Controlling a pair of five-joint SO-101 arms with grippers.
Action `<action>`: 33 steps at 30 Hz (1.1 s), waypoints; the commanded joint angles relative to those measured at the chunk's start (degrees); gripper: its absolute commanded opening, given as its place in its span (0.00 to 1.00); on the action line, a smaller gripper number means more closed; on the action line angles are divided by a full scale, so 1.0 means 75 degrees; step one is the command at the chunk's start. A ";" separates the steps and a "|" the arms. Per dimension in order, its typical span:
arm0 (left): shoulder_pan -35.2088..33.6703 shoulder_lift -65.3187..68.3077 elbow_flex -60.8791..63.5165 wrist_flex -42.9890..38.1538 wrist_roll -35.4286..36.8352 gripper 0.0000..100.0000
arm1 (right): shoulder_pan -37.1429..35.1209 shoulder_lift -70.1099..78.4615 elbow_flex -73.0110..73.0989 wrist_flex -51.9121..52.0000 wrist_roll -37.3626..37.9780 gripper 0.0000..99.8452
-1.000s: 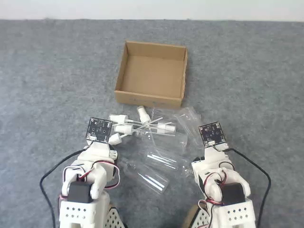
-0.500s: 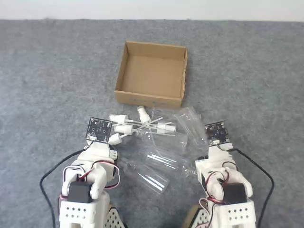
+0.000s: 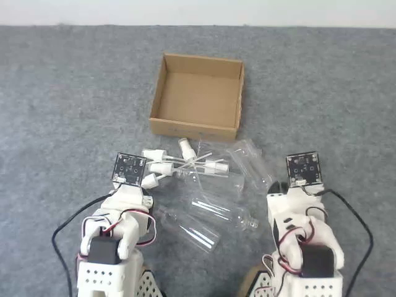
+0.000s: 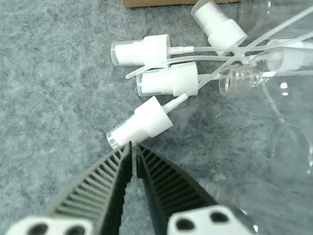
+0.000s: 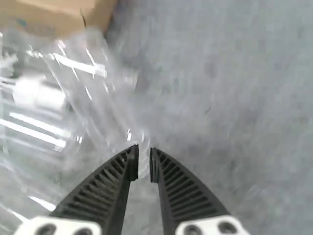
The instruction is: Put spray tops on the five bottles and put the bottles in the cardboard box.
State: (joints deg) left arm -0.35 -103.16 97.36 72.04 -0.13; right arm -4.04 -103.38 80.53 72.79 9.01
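Left hand point(image 4: 133, 146) closed; five spray tops point(image 3: 154, 153).

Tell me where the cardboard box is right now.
In the high view the cardboard box sits open on the grey mat, just beyond the pile of spray tops and clear bottles.

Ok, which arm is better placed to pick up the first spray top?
Left, probably. The left pincer sits just short of the nearest spray top, with others lying close behind it. The right pincer points at bare carpet beside the clear bottles, away from the tops.
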 commanded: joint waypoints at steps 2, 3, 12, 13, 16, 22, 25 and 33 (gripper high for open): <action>-0.0023 -0.0164 -0.0111 0.0035 0.0094 0.01 | 0.0076 -0.0076 -0.0809 -0.0662 0.1477 0.01; -0.0023 -0.0164 -0.0111 0.0035 0.0094 0.01 | 0.0064 -0.0076 -0.0832 -0.0733 0.1653 0.01; -0.0023 -0.0164 -0.0111 0.0035 0.0094 0.01 | 0.0018 -0.0018 -0.0844 -0.0862 0.1735 0.21; -0.0023 -0.0164 -0.0111 0.0035 0.0094 0.01 | 0.0018 -0.0018 -0.0856 -0.0862 0.1747 0.21; -0.0023 -0.0164 -0.0111 0.0035 0.0094 0.01 | -0.0076 -0.0006 -0.1078 -0.0803 0.1747 0.20; -0.0023 -0.0164 -0.0111 0.0035 0.0094 0.01 | -0.0721 0.0510 -0.2098 -0.0404 0.1723 0.21; -0.0023 -0.0164 -0.0111 0.0035 0.0094 0.01 | -0.0862 0.1412 -0.2766 -0.0369 0.1442 0.21; -0.0035 -0.0164 -0.0111 0.0035 0.0094 0.01 | -0.1272 0.4366 -0.4384 -0.0346 0.0832 0.21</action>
State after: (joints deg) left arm -0.35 -103.16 97.36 72.04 -0.13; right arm -12.31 -79.21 54.07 69.71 17.19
